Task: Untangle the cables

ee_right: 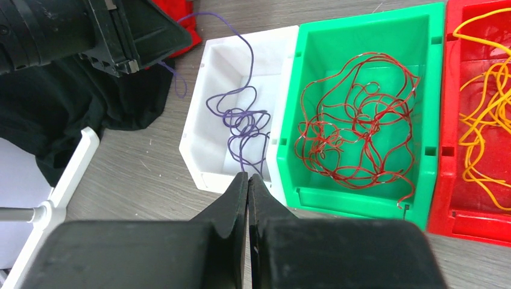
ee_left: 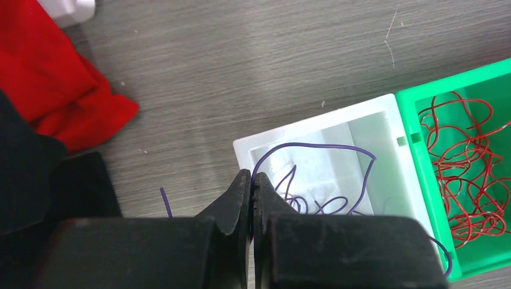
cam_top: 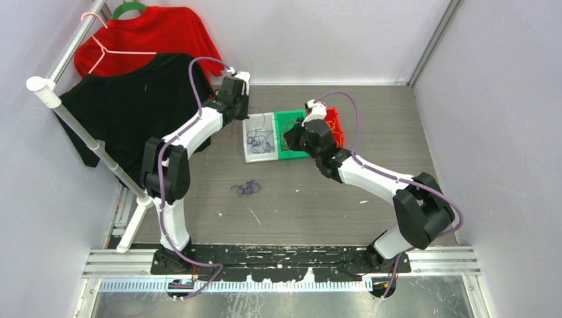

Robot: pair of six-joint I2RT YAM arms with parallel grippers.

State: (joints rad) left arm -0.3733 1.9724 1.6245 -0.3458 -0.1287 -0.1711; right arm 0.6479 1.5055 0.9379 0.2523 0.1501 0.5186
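Cables point(ee_right: 355, 126) in dark red lie in the green bin point(ee_right: 289, 120) beside the white bin point(ee_right: 199, 141), which holds the purple cable point(ee_right: 241, 120). The right gripper is shut above the bins, and the left gripper point(ee_left: 252, 180) is clamped tight on the purple cable at that white bin

Red bin point(ee_right: 464, 223) cut by edge; purple cable point(ee_left: 313, 145) end behind left jaws.

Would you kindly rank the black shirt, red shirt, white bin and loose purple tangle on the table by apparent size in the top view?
1. black shirt
2. red shirt, though the black one partly covers it
3. white bin
4. purple tangle, clearly the smallest
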